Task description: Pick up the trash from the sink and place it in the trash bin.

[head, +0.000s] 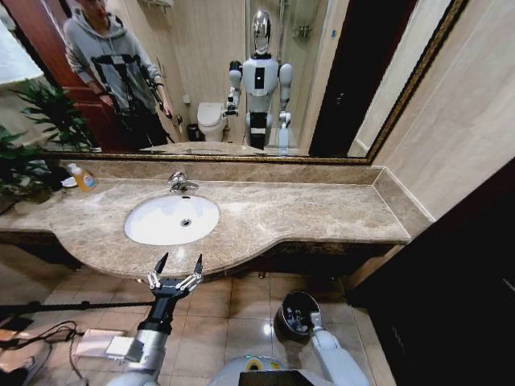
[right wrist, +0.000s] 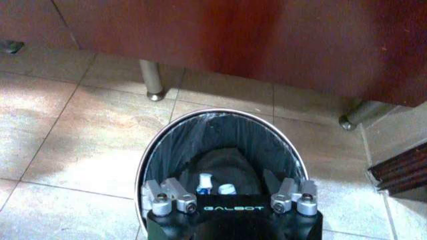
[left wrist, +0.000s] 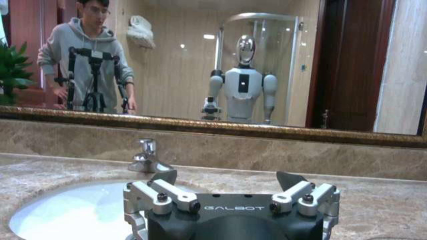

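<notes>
The white oval sink (head: 153, 229) sits in the beige marble counter, its basin plain white around the drain; in the left wrist view its rim (left wrist: 40, 197) lies just beyond my fingers. My left gripper (head: 179, 265) (left wrist: 227, 177) hovers open at the counter's front edge, level with the basin. The black trash bin (head: 279, 315) stands on the tiled floor under the counter. My right gripper (head: 299, 318) (right wrist: 223, 184) hangs open right over the bin's mouth (right wrist: 150, 155). Inside, on the black liner, lie white tubes of trash (right wrist: 205, 181).
A chrome faucet (head: 179, 182) (left wrist: 147, 157) stands behind the basin. A yellow-orange soap bottle (head: 83, 178) and a plant (head: 32, 137) occupy the counter's left end. A dark cabinet (head: 459, 281) closes the right side. Cables (head: 40, 334) lie on the floor at left. Cabinet legs (right wrist: 153, 80) stand behind the bin.
</notes>
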Robot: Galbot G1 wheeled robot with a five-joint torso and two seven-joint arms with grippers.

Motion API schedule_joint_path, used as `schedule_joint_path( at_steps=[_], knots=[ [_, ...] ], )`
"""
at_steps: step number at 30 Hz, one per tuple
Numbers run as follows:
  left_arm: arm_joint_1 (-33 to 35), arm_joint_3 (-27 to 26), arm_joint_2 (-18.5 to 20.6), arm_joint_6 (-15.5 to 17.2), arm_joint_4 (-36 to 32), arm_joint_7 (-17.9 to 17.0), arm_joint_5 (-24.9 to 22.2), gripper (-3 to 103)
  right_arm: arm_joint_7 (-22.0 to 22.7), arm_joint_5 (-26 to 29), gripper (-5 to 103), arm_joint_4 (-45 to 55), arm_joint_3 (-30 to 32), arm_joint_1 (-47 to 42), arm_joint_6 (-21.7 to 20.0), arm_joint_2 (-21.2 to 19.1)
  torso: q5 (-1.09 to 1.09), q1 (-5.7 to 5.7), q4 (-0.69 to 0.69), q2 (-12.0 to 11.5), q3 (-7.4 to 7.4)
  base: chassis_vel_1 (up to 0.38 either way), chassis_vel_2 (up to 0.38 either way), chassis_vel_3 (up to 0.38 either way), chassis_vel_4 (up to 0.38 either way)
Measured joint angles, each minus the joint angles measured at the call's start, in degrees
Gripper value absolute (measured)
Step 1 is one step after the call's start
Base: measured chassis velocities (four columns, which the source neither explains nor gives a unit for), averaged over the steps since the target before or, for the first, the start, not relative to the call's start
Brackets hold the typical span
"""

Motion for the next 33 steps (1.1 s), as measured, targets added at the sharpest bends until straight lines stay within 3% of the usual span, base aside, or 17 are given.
schedule_joint_path(
  at_steps=[5, 18, 22, 24, 33],
  knots=[
    [0.0, 0.0, 0.0, 0.0, 0.0, 0.0, 0.0, 100, 0.02, -0.52, 98, 0.23, 0.0, -0.41, -0.01, 0.23, 0.0, 0.0, 0.0, 0.0, 0.0, 0.0, 0.0, 0.0, 0.0],
    [0.0, 0.0, 0.0, 0.0, 0.0, 0.0, 0.0, 100, -0.4, -0.08, 100, 5.57, 0.41, -3.5, -0.78, 0.07, 0.02, 0.0, 0.0, 0.0, 0.0, 0.0, 0.0, 0.0, 0.0],
    [0.0, 0.0, 0.0, 0.0, 0.0, 0.0, 0.0, 100, -1.56, 0.04, 100, 15.29, 1.53, -8.0, -0.65, -0.9, 0.0, 0.0, 0.0, 0.0, 0.0, 0.0, 0.0, 0.0, 0.0],
    [0.0, 0.0, 0.0, 0.0, 0.0, 0.0, 0.0, 100, -1.69, 2.62, 100, 25.65, 2.11, -12.44, -1.01, -1.6, 0.0, 0.0, -0.01, 0.0, 0.0, 0.0, 0.0, 0.0, 0.0],
    [0.0, 0.0, 0.0, 0.0, 0.0, 0.0, 0.0, 100, -0.87, 11.05, 100, 49.85, 5.62, -21.11, -1.58, -3.49, 0.01, 0.0, 0.0, 0.0, 0.0, 0.0, 0.0, 0.0, 0.0]
  ],
)
